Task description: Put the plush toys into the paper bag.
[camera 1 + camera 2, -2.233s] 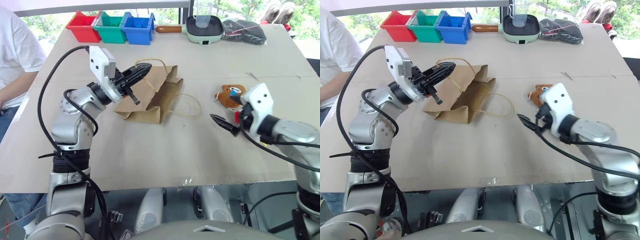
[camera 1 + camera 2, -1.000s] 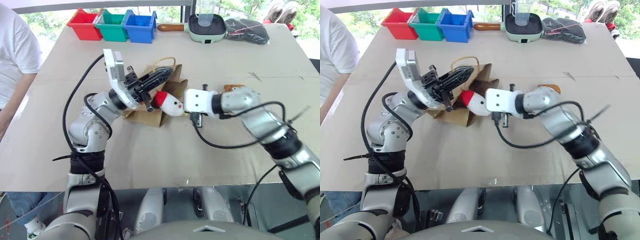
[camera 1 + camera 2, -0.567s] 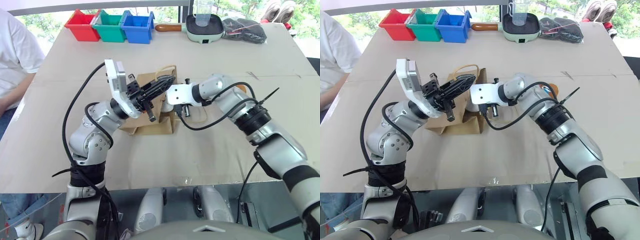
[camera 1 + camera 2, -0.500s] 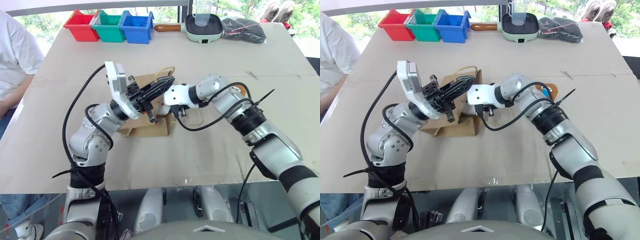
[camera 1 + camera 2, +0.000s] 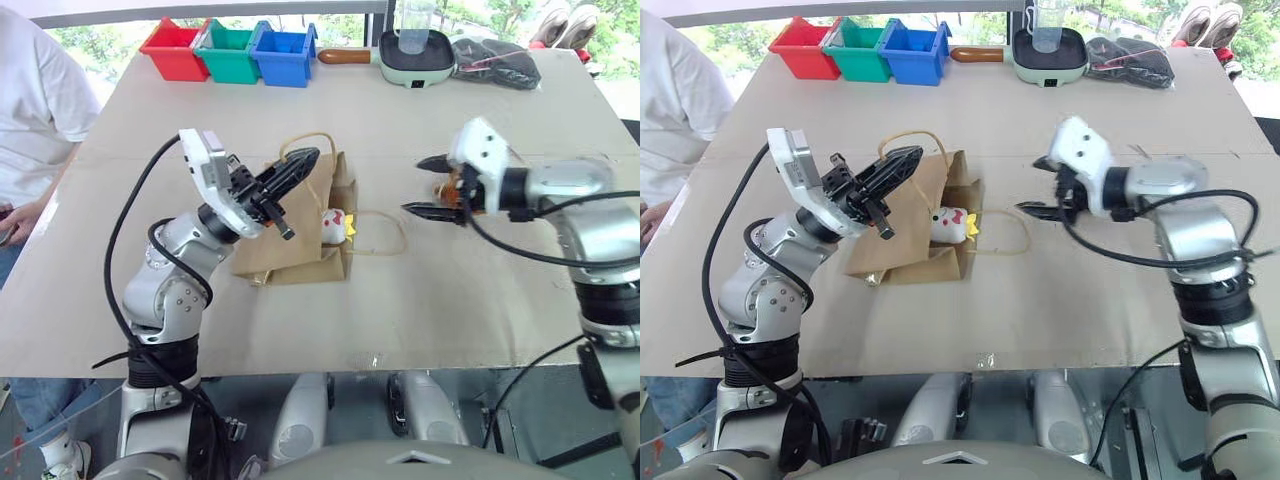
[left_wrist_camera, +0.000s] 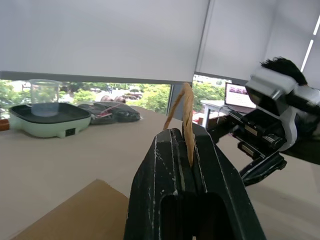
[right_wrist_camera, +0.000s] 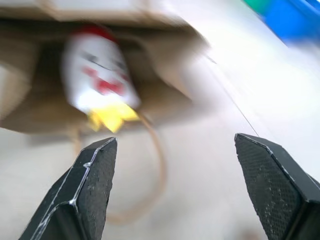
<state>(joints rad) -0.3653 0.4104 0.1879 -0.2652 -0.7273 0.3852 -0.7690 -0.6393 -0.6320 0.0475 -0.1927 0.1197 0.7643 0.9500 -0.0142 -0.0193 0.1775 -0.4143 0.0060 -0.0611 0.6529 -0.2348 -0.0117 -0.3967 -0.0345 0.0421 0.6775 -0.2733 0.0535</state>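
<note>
**One toy in the bag mouth, handle lifted on your left**

Your left gripper [image 5: 300,163] pinches the upper handle [image 6: 184,112] above the paper bag [image 5: 285,245] on the table [image 5: 450,290]. The white plush toy [image 5: 333,226] lies in the bag's mouth, ahead of your right gripper [image 5: 425,186], with the lower handle [image 5: 385,232] between them. The other plush toy [image 5: 447,186] sits just behind the right fingers.

1. White plush toy [image 5: 333,225]: partly inside the mouth of the paper bag [image 5: 290,240]; red tip visible. Blurred in the right wrist view.
2. Orange-brown plush toy [image 5: 447,186]: almost wholly hidden behind the right gripper [image 5: 426,186]; only a sliver visible.
3. Person [image 5: 35,110]: cut off by the left edge; torso, arm, legs and a shoe visible.
4. Bag interior: partly visible.
</note>
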